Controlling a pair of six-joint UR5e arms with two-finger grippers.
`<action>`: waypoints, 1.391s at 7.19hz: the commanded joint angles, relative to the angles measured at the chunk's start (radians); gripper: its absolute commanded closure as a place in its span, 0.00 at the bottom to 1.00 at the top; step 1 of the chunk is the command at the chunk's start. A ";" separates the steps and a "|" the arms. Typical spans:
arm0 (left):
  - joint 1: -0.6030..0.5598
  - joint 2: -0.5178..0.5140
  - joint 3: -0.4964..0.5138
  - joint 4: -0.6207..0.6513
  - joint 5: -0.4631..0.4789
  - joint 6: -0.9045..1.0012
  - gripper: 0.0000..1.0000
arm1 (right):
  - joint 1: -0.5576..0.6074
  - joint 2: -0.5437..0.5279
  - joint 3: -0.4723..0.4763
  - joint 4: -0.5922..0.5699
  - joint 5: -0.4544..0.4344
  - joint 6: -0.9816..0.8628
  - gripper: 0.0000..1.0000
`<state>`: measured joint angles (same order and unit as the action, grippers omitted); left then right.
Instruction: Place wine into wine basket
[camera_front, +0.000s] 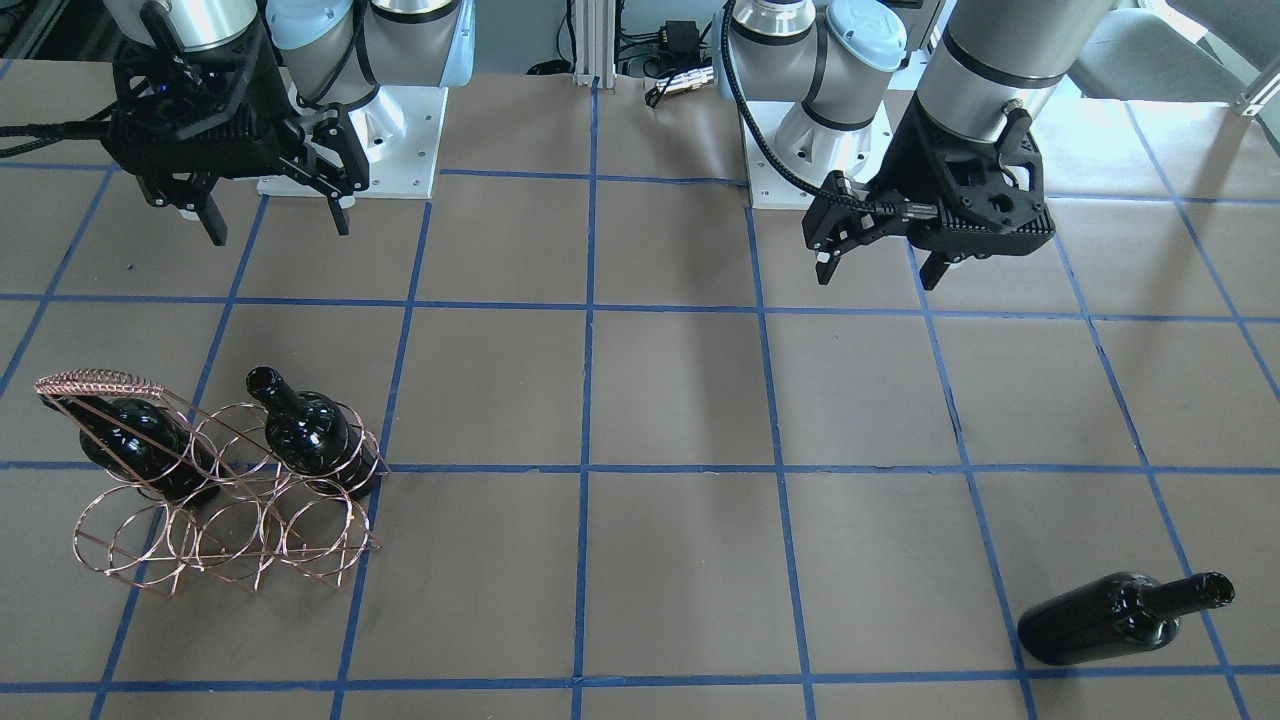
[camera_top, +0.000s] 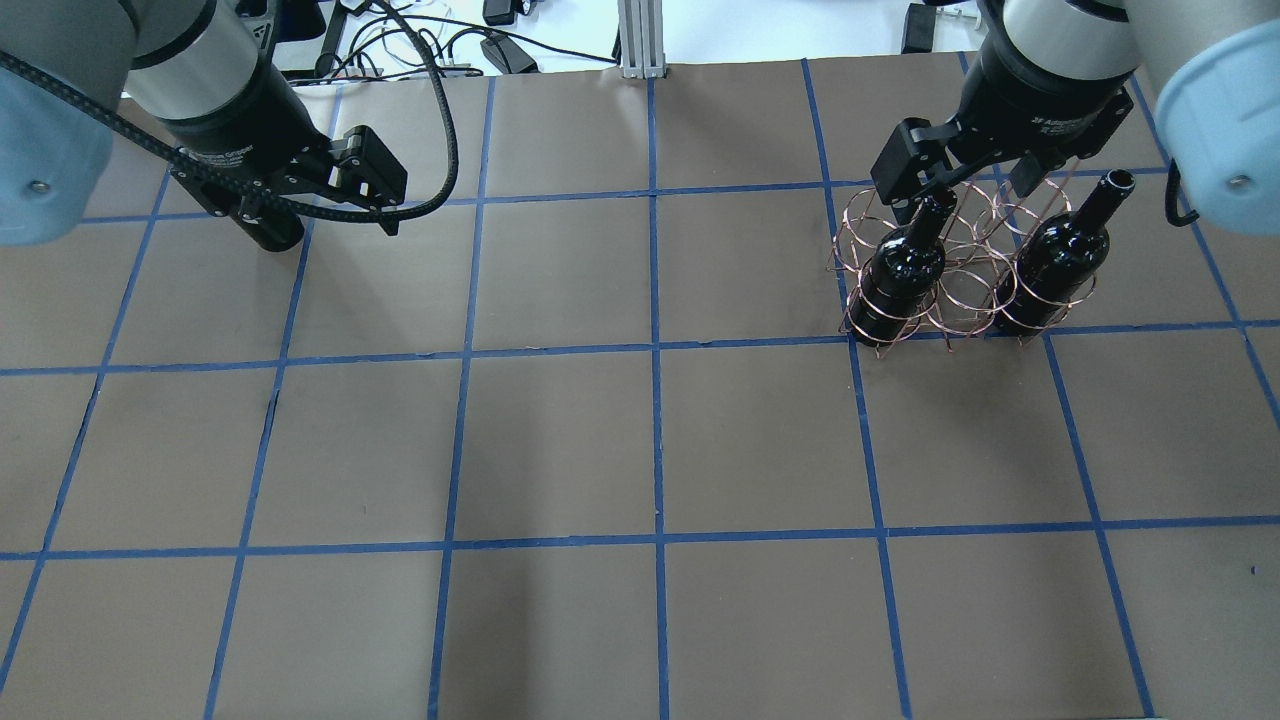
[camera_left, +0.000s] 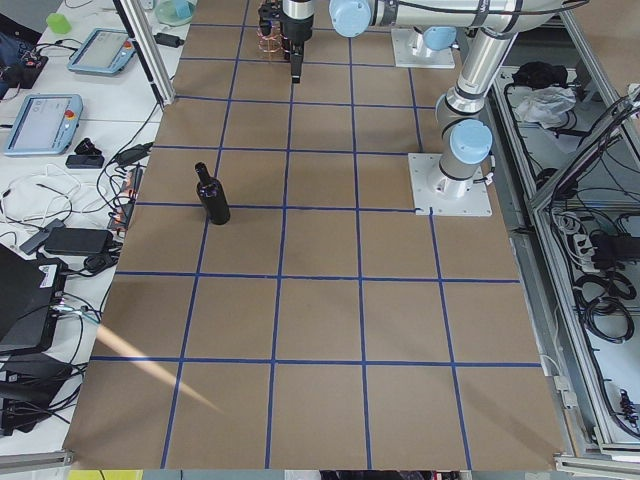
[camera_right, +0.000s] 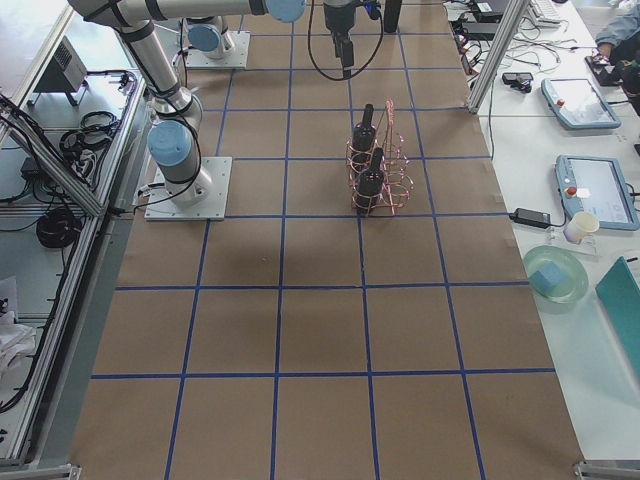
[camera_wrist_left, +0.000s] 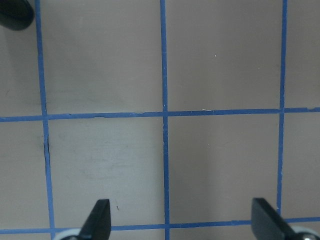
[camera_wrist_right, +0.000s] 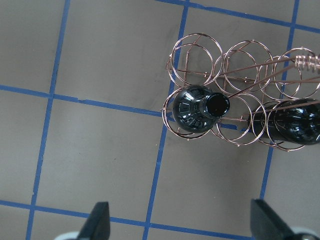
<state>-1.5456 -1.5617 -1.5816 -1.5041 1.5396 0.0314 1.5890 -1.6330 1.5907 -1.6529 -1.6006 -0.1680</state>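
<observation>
The copper wire wine basket stands on the table on my right side; it also shows in the overhead view and the right wrist view. Two near-black bottles stand upright in its hoops. A third wine bottle stands alone near the far edge on my left side, seemingly upright in the exterior left view. My right gripper is open and empty, high above the basket. My left gripper is open and empty over bare table.
The table is brown paper with a blue tape grid. The arms' white base plates sit at the robot's edge. Tablets and cables lie on side desks beyond the table. A dark bottle edge shows in the left wrist view's corner.
</observation>
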 joint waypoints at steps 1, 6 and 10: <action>0.004 0.003 0.000 -0.002 0.001 0.001 0.00 | 0.000 0.002 0.000 -0.004 -0.001 -0.001 0.00; 0.010 -0.004 0.003 0.001 0.080 0.004 0.00 | 0.000 0.001 0.000 -0.004 -0.002 -0.002 0.00; 0.056 -0.020 0.018 -0.002 0.085 0.007 0.00 | 0.002 -0.001 0.000 0.001 -0.001 -0.001 0.00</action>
<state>-1.5101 -1.5790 -1.5666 -1.5056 1.6235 0.0370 1.5902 -1.6336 1.5907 -1.6529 -1.6017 -0.1700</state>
